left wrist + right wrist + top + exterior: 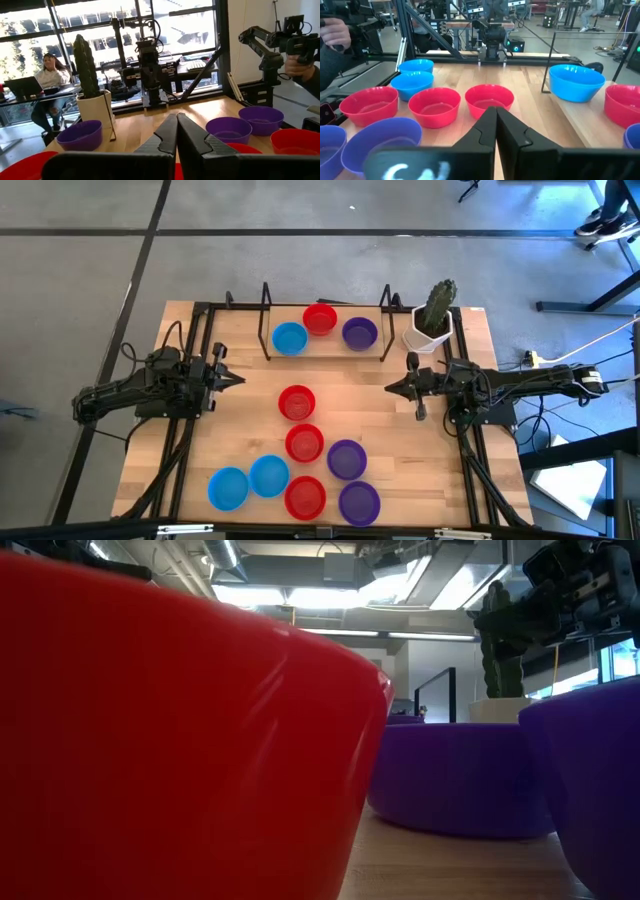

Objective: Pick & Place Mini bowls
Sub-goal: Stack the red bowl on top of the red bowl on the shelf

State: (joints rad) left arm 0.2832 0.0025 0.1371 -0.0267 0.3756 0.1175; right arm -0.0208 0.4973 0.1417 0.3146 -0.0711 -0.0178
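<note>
Ten bowls (pixel 297 402) lie on the worktop (pixel 240 435): three between the far rails, seven toward the near edge. Left gripper (pixel 238 380) and right gripper (pixel 390 388) hover closed, empty, facing across the middle.

Mini bowls (pixel 297 402): smooth plastic, slightly glossy, soft highlights on rims and walls; red, blue, purple.
Table (pixel 250 420): light wood planks, visible grain, matt.
Frame (pixel 268 320) at far side: thin black metal rods, matt.
Cactus pot (pixel 428 336), far right: white, smooth.
Cactus (pixel 438 305): ribbed, rough green.
Gripper fingers (pixel 496 131): dark matt plastic.
</note>
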